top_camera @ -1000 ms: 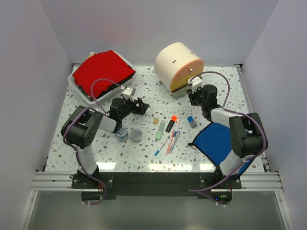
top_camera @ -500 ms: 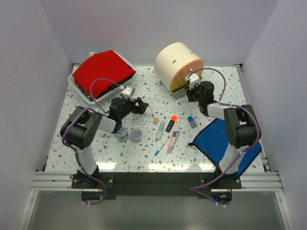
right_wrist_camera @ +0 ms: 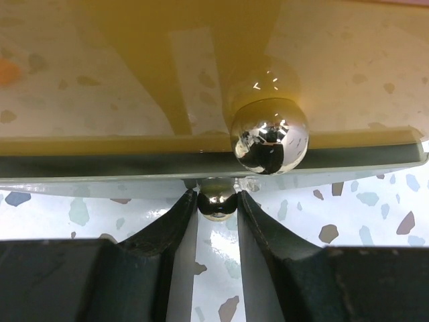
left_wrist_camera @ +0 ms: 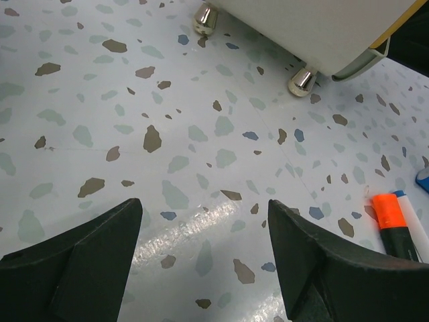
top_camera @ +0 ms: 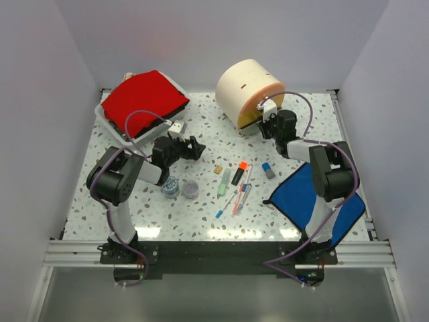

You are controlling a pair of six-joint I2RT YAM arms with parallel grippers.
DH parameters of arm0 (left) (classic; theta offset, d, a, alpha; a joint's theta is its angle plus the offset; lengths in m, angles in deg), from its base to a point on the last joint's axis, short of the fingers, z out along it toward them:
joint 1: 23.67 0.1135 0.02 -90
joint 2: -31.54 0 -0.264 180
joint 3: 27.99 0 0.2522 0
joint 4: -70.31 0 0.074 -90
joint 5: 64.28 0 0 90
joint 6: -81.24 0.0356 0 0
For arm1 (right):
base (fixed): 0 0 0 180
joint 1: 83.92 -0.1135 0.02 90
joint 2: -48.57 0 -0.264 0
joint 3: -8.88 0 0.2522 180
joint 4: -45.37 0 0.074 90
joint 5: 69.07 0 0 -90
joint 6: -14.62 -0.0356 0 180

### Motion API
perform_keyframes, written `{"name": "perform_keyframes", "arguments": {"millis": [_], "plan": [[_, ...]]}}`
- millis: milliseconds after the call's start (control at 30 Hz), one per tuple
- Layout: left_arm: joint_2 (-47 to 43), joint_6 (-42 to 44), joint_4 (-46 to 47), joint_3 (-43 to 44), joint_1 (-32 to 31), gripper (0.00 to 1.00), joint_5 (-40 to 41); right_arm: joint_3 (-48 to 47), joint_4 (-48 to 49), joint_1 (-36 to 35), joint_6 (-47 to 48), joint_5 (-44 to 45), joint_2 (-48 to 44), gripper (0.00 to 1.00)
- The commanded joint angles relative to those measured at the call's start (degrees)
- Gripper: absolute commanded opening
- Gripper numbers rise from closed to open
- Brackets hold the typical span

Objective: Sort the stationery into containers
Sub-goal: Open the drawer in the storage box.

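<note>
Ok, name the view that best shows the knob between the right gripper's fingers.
Right wrist: the knob fills the gap between the fingertips of the right gripper, close up. Top external: the gripper at the drum hides it. Left wrist: shiny studs under the drum, perhaps it; unclear.

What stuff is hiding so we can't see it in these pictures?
- Top view: inside the white case, under its red top.
- Top view: inside the drum, behind its wall.
- Top view: part of the blue cloth, under the right arm.
- Left wrist view: the highlighter's lower end, behind a left finger.
</note>
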Motion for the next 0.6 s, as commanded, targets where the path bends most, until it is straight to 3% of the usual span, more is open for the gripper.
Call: {"name": "perform_keyframes", "arguments": {"millis": [0, 100, 567], "plan": [[0.32, -0.09, 3.72, 2.04, 0.65, 0.81, -0.57, -2.08, 1.21, 0.13, 0.32, -1.99, -0.29, 0.11], [0.41, -0.17, 3.72, 1.95, 0.65, 0.81, -0.74, -1.21, 0.51, 0.04, 0.67, -2.52, -1.51, 0.0], [-2.67, 1.5, 4.59, -1.12, -1.19, 0.81, 0.57, 8.64, -0.55, 0.04, 1.2, -2.78, -10.91, 0.0]]}}
